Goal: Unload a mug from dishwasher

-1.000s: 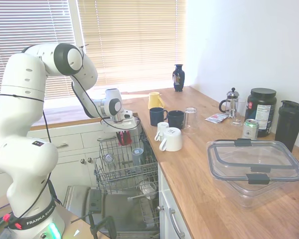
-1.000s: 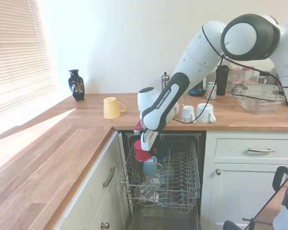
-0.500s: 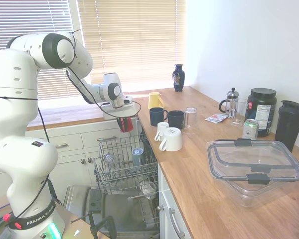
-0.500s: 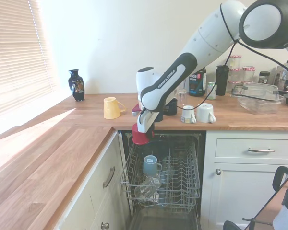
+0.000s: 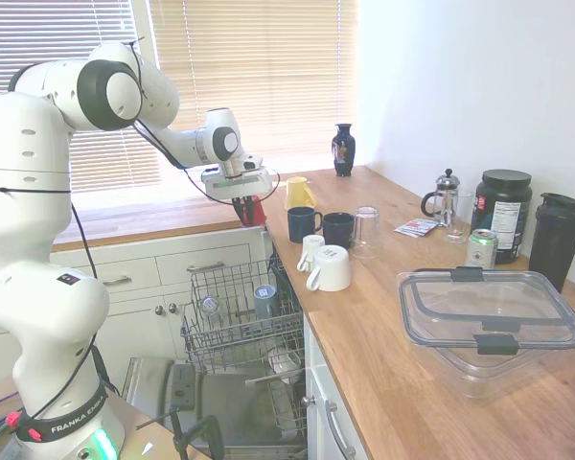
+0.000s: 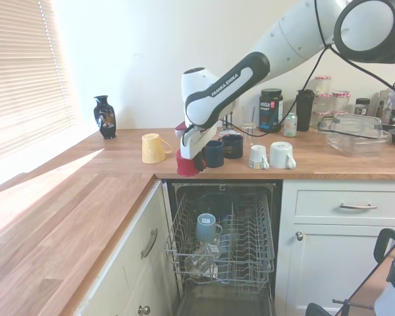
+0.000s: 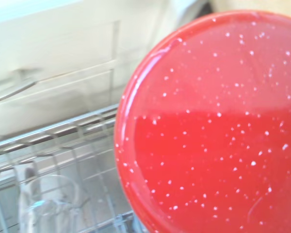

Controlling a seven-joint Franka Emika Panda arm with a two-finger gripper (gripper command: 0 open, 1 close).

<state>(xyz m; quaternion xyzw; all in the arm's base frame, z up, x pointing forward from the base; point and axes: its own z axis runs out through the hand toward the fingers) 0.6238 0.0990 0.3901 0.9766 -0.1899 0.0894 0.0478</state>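
My gripper [image 5: 248, 200] [image 6: 191, 155] is shut on the small red mug [image 5: 250, 211] [image 6: 187, 164], holding it in the air at about counter height, above the left part of the open dishwasher rack [image 5: 232, 326] [image 6: 250, 243]. The mug hangs below the fingers. In the wrist view its glossy red, speckled round face [image 7: 213, 126] fills most of the picture, with the wire rack [image 7: 53, 145] and a clear glass [image 7: 48, 204] behind it. The dishwasher's dark door [image 5: 220, 412] lies folded down.
A grey-blue mug [image 6: 207, 228] [image 5: 264, 300] and glasses [image 6: 196, 262] stay in the rack. On the wooden counter stand a yellow mug [image 6: 153, 147], two navy mugs [image 5: 304, 223] [image 5: 338, 229], two white mugs [image 5: 330, 267] [image 5: 310, 253], a glass [image 5: 367, 231], a vase [image 5: 343, 149] and a clear container [image 5: 489, 316].
The gripper has lifted the red mug up out of the rack, from rack level to counter height, and swung it toward the counter's edge.
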